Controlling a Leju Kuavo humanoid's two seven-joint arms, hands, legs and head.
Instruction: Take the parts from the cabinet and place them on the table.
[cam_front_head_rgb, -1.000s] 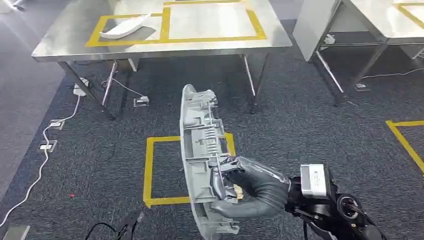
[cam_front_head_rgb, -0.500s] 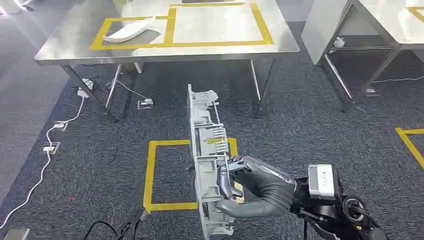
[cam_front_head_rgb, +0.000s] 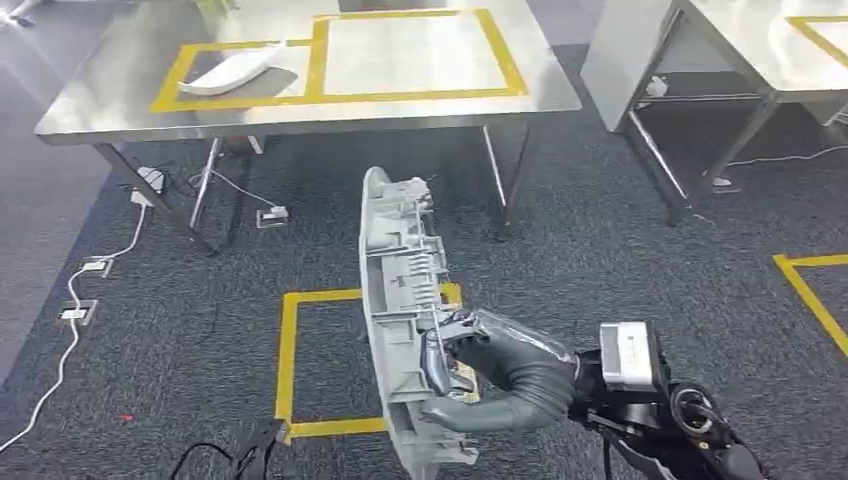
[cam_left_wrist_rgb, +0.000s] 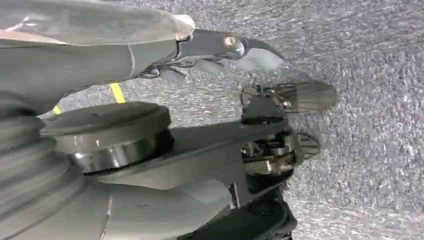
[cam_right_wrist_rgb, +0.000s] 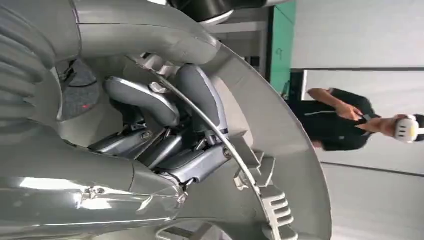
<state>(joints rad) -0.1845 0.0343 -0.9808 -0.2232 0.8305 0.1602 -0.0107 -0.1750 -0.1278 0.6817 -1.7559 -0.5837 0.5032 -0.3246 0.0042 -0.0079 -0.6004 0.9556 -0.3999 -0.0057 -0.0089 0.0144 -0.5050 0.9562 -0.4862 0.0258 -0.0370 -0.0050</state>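
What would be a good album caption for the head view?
Right hand carries a long grey part toward the taped steel table.

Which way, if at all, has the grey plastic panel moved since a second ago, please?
Yes: slightly forward, toward the steel table, judged against the yellow floor square. The right hand grips the panel.

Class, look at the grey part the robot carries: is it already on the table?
No. The right hand holds the grey part above the carpet, short of the table.

a robot test lab: steel desk (cam_front_head_rgb: 300, 105) and dark carpet (cam_front_head_rgb: 620, 250) marked with yellow tape squares (cam_front_head_rgb: 290, 360), loose cables (cam_front_head_rgb: 70, 310), a person (cam_right_wrist_rgb: 350, 120) in a headset.
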